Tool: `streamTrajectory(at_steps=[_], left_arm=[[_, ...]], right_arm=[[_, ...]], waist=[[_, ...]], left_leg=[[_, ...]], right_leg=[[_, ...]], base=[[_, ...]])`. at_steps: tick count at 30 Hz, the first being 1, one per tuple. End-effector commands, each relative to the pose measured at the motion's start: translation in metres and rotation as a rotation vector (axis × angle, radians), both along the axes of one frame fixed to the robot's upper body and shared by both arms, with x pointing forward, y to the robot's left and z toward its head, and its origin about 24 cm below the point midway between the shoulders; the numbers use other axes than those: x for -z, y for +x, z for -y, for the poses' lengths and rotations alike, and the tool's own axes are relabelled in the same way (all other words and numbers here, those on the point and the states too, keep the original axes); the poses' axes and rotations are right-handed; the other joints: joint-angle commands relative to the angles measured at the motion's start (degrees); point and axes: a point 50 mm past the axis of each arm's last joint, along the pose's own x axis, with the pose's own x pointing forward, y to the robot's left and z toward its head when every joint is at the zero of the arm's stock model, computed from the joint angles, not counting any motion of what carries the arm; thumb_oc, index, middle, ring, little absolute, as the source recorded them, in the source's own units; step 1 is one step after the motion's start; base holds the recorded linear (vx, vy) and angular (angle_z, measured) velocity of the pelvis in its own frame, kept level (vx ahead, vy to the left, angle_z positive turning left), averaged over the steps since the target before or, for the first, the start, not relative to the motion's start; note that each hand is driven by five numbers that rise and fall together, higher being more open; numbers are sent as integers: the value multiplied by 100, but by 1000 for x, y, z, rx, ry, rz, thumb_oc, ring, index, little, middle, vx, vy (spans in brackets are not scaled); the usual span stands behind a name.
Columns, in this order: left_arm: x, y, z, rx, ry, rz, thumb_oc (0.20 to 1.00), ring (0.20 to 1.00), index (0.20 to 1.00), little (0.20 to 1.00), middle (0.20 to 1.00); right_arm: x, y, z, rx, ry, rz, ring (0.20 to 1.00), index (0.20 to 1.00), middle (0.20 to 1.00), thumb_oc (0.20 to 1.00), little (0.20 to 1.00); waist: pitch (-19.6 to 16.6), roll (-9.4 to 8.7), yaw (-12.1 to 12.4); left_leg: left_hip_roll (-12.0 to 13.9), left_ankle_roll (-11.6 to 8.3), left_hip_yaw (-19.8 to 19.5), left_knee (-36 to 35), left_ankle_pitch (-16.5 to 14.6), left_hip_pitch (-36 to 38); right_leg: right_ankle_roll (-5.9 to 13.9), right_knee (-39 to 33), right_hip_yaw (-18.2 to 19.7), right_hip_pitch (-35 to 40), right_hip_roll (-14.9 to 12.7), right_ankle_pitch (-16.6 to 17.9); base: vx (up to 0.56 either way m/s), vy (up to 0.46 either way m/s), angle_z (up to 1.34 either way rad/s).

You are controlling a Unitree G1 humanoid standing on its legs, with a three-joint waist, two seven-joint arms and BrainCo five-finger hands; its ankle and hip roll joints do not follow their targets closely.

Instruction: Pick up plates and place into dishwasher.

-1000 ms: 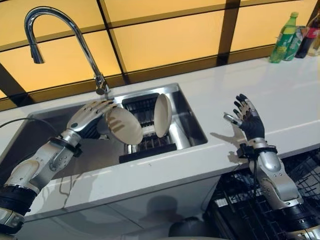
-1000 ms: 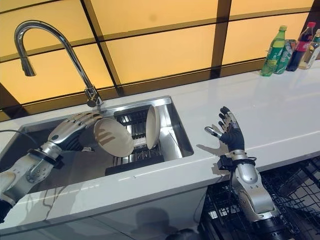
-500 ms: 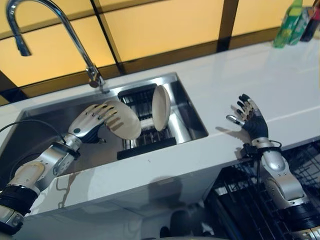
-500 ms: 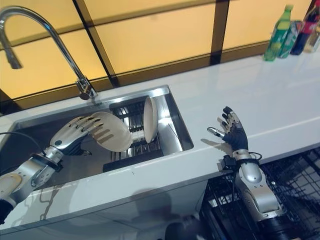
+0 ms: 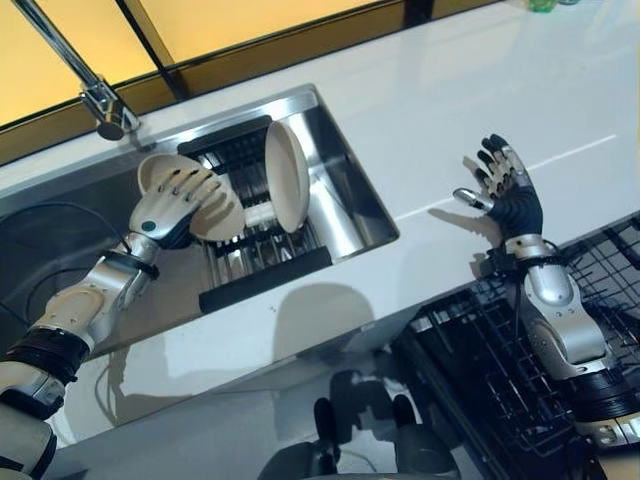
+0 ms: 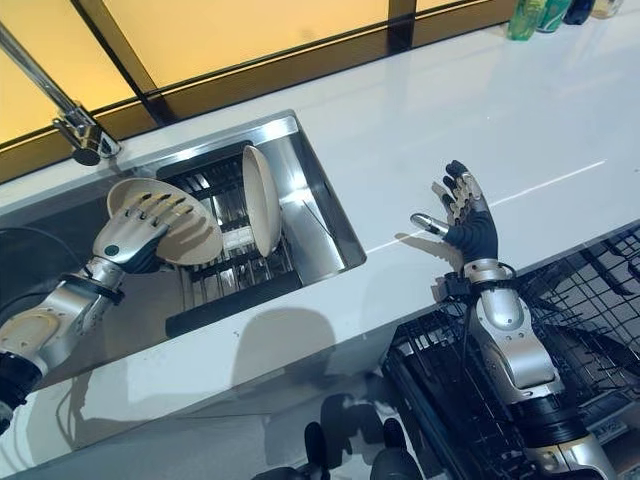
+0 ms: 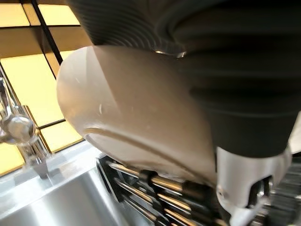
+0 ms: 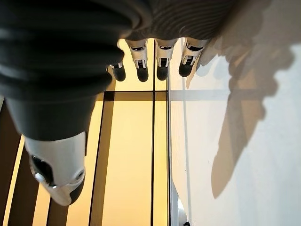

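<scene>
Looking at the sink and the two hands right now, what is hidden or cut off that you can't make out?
- Faucet: its spout is cut off by the top edge in both eye views.
- Plate by the left hand: the left hand covers much of it; in the left wrist view the dark cover hides part of it.
- Rack beneath the plates: contents too small to tell.
- Bottles: cut off by the top edge.

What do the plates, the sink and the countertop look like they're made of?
The plate by the left hand and the plate standing in the rack look like glazed ceramic, possibly melamine: beige, smooth, with a soft sheen. The sink looks like brushed stainless steel, grey and reflective. The countertop looks like polished white stone or solid surface; it mirrors the window's glow.
</scene>
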Motion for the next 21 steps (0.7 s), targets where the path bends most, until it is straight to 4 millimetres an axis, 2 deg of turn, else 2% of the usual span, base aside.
streamTrajectory(at_steps=[1, 6, 21], left_arm=[[-24, 11, -9, -88, 37, 84, 200, 200, 200, 200, 200], [-15, 9, -10, -84, 19, 72, 200, 200, 200, 200, 200], [-7, -8, -20, -80, -12, 140, 200, 200, 200, 200, 200]], right_arm=[[-7, 1, 0, 4, -11, 48, 1000, 1000, 1000, 1000, 1000], [-6, 3, -1, 8, -10, 43, 1000, 1000, 1000, 1000, 1000], [9, -5, 7, 14, -18, -29, 1000, 1000, 1000, 1000, 1000]], waist=[[-123, -360, 41], [-108, -321, 72], [-395, -218, 176]], left_leg=[[-122, -53, -132, 859, -773, -382], [-161, -62, -176, 856, -764, -367], [-222, -83, -295, 717, -808, 76]], right_leg=[[478, -350, 206, -417, -602, 783], [460, -343, 185, -392, -605, 788], [452, -269, 20, -3, -698, 638]], base=[[-37, 12, -2], [7, 7, 0], [43, 21, 5]])
